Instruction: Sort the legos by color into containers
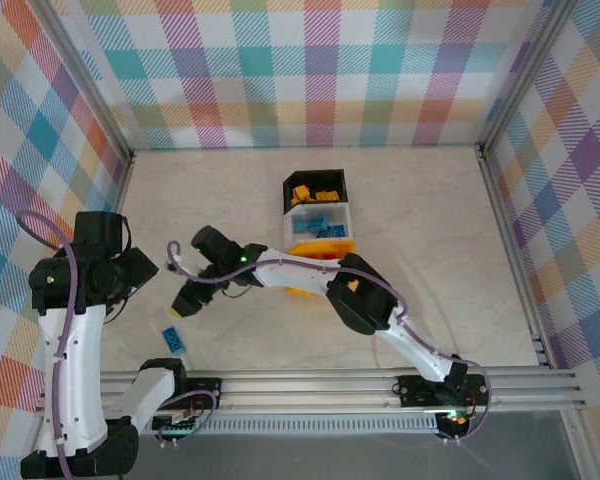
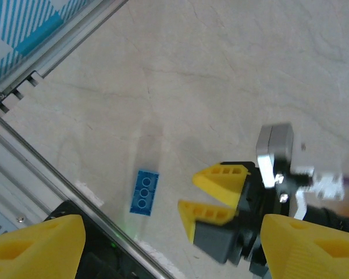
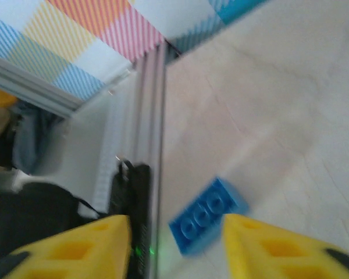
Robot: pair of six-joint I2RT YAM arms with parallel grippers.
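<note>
Plaid walls (image 1: pixel 320 70) close in a pale, marble-patterned worktop (image 1: pixel 430 250). From above, one blue lego brick (image 1: pixel 173 339) lies alone near the front rail, well apart from the row of bins. The black bin (image 1: pixel 315 187) holds orange pieces, the white bin (image 1: pixel 320 226) holds blue ones, and the yellow-orange bin (image 1: pixel 302 291) is partly under the right arm. The right pincer (image 1: pixel 187 303) hangs near the brick, not touching it. In the left wrist view the brick (image 2: pixel 143 192) lies flat, hollow underside up, beside the right pincer (image 2: pixel 206 195), whose jaws stand modestly apart with nothing between them. The left pincer (image 2: pixel 171 232) is spread wide and empty too. In the right wrist view, which is blurred, the brick (image 3: pixel 212 212) lies on the worktop beyond the gap of the parted right pincer (image 3: pixel 174 224). Such a brick is likely light, rigid and smooth-sided — so it may skid or pop out if pinched off-centre. The best hold looks to be across its two long flat sides at mid-length, jaws low on the walls — not on the upper rim.
</note>
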